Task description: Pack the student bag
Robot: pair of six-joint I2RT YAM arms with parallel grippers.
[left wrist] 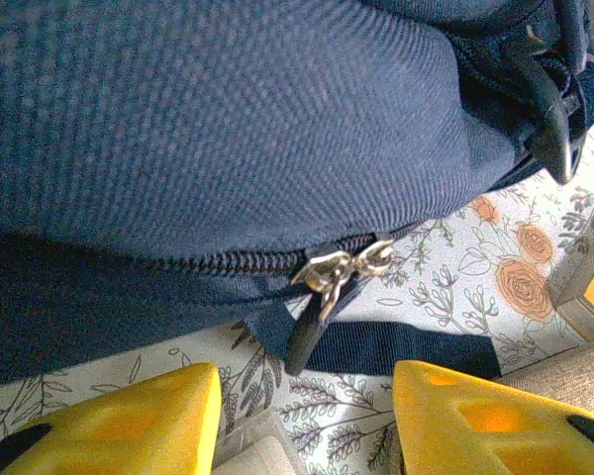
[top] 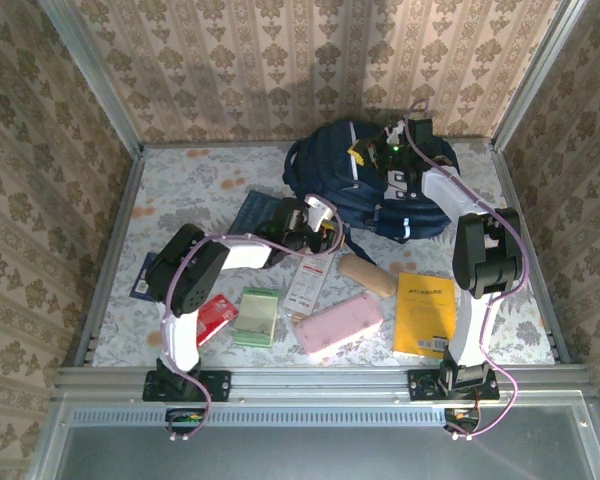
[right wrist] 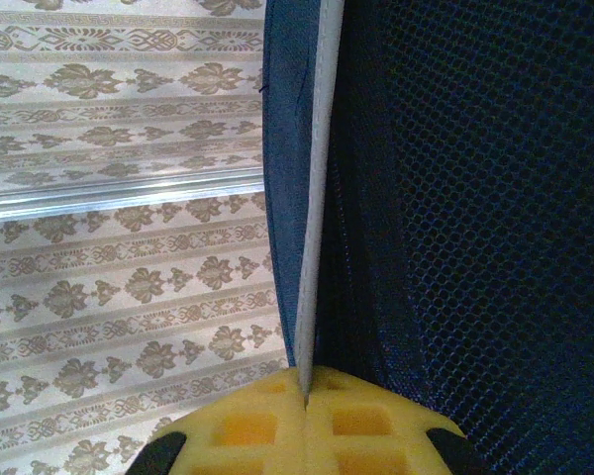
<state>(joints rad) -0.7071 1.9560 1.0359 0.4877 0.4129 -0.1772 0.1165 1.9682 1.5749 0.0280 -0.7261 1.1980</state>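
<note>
Fingers of the left gripper (left wrist: 307, 421) stand part open, empty, just short of the metal zipper pulls (left wrist: 342, 265) on the student bag (top: 325, 175) — it lies at the back of the table, a little right of the middle (top: 190, 190); the right gripper (right wrist: 305, 386) is clamped tight on a thin grey-edged fold of that bag

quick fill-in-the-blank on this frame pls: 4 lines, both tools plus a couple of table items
1. The left tool faces the silver zipper pulls of the student bag with its jaws ____ (open or shut).
2. The right tool is ____ (open or shut) on a thin gray edge of the bag.
3. The book by the right arm's base is colored ____.
4. The pouch just left of that book is colored ____.

Missing words: open; shut; yellow; pink.
</note>
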